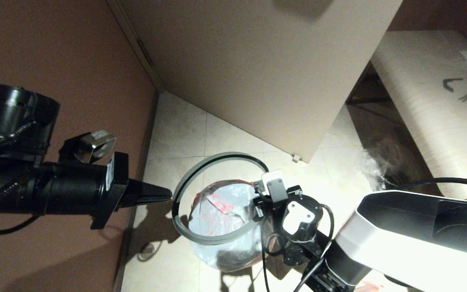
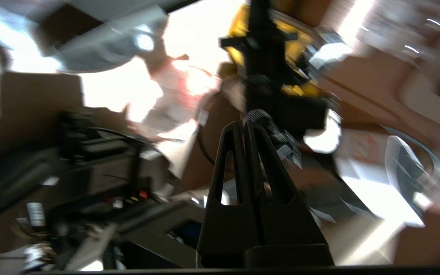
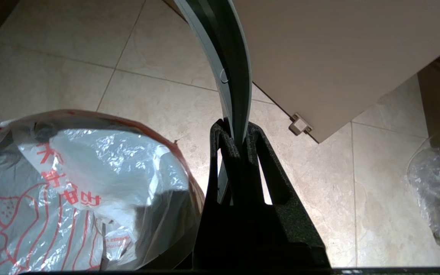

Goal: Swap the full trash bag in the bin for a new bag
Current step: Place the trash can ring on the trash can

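right gripper [image 3: 239, 139] is clamped on the thin grey rim ring [image 1: 201, 170], holding it tilted above the small round black bin [image 1: 233, 259]. The thin translucent white new bag with red print [image 1: 221, 211] already lines the bin, its pink-red edge folded out over the mouth

left gripper [image 1: 164, 194] is closed on nothing, tips just beside the ring's outer edge at bin height

step in hand, my read: seating the ring to lock the liner. Next move needs the ring levelled, centred over the mouth and pushed down evenly, without dragging the film inward; left gripper could steady the far side

full trash bag: cannot place it for sure. A crumpled clear film bag [image 1: 373, 168] lies well apart on the floor

surface: pale beige floor tiles [image 1: 181, 134], brown wall [image 1: 55, 44] on the left, light cabinet door [image 1: 258, 61] behind, pale bench [image 1: 420, 81] on the right
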